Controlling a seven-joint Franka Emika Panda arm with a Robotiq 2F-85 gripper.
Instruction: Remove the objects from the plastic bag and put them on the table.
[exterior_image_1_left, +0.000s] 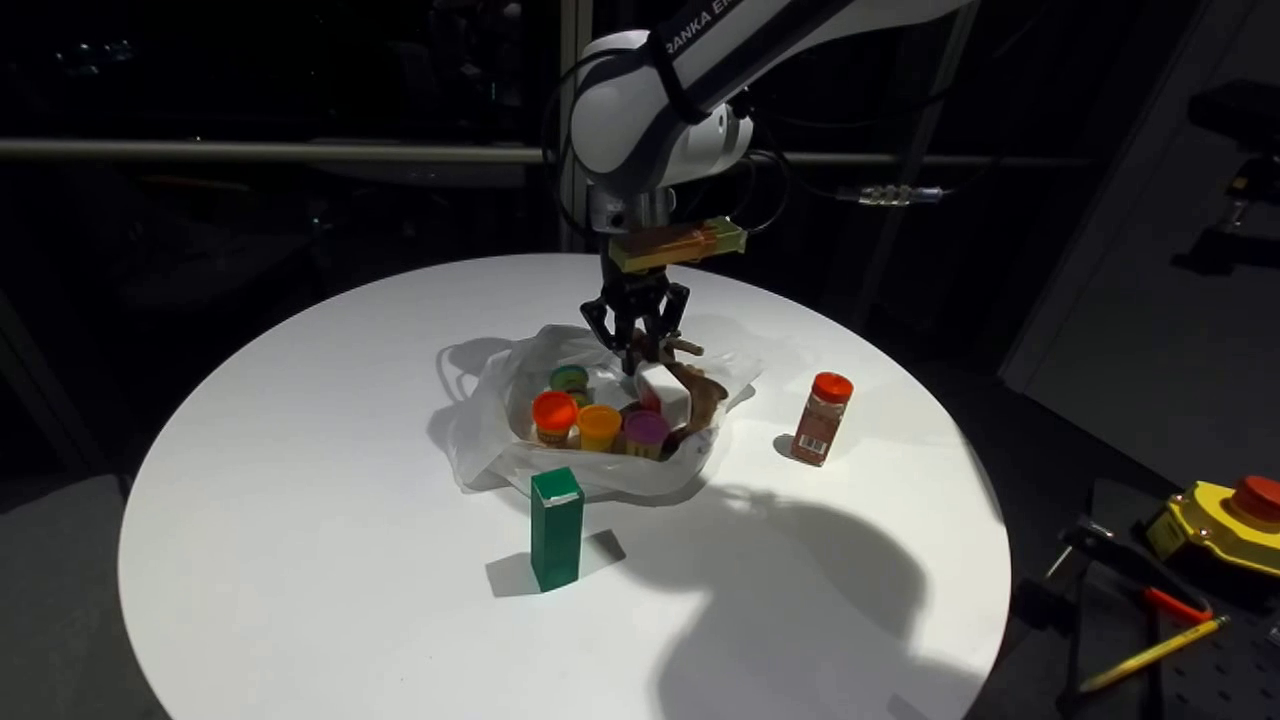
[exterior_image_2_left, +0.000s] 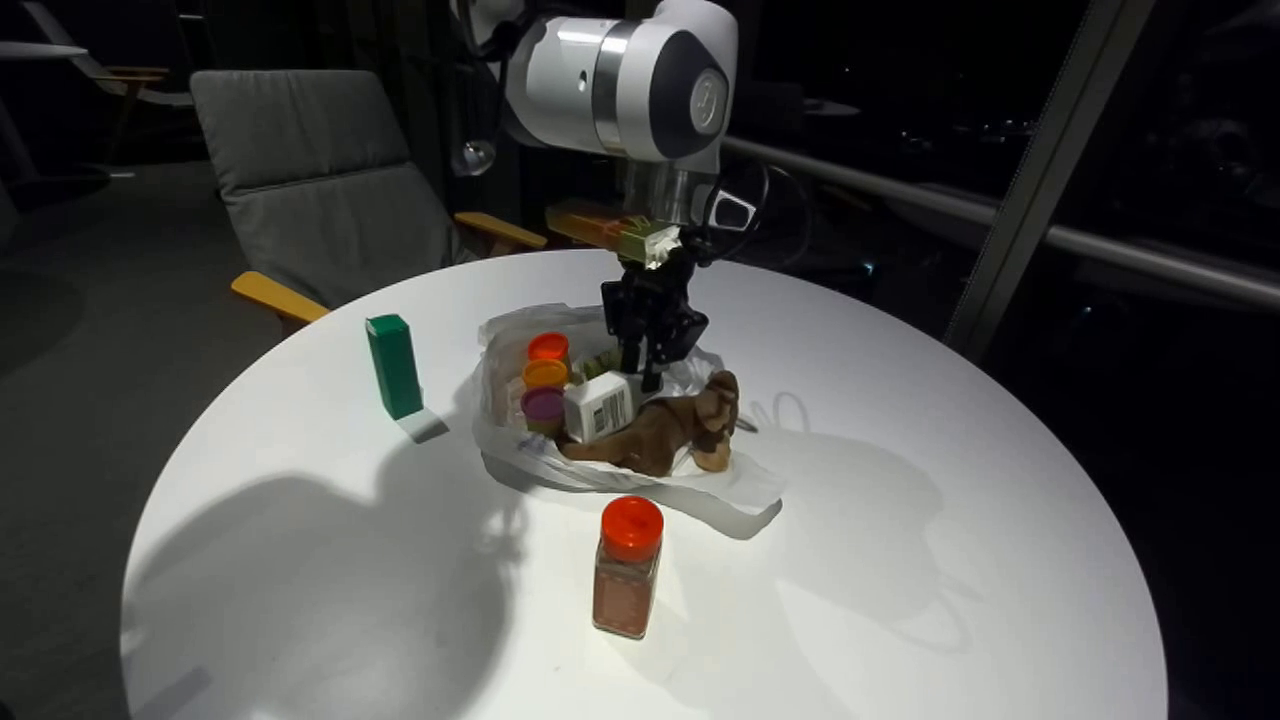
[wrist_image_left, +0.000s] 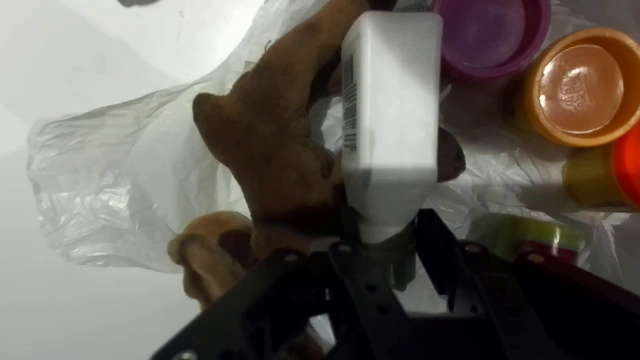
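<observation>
- Claw (wrist_image_left: 390, 235): low over plastic bag (exterior_image_1_left: 615, 478), closed on neck of white bottle (wrist_image_left: 392, 100); fingers (wrist_image_left: 434, 245) against both sides of neck in wrist view.
- White bottle: in bag, neck twd claw, barcode on one face; lying vs. tilted, can't tell.
- Brown plush toy (wrist_image_left: 280, 150): just beside white bottle, nr claw, partly on bag's edge.
- In bag, row on camera side of claw in an exterior view: red Play-Doh tub (exterior_image_1_left: 554, 418), orange Play-Doh tub (exterior_image_1_left: 599, 428), purple Play-Doh tub (exterior_image_1_left: 647, 435); purple one closest to white bottle.
- Green tub (exterior_image_1_left: 570, 380): also in bag, nr claw, behind that row; blurred in wrist view.
- Green box (exterior_image_1_left: 557, 530): upright on table (exterior_image_1_left: 330, 450), outside bag, well apart from claw, camera side of it in an exterior view.
- Red-capped jar (exterior_image_1_left: 823, 420): upright on table, outside bag, reddish-brown contents; well apart from claw, to its R in an exterior view.
- Panda arm (exterior_image_1_left: 630, 120) directly above claw, w/ taped block (exterior_image_1_left: 675, 245) btwn.
- Grey chair (exterior_image_2_left: 310, 190): past table edge, well apart from claw.
</observation>
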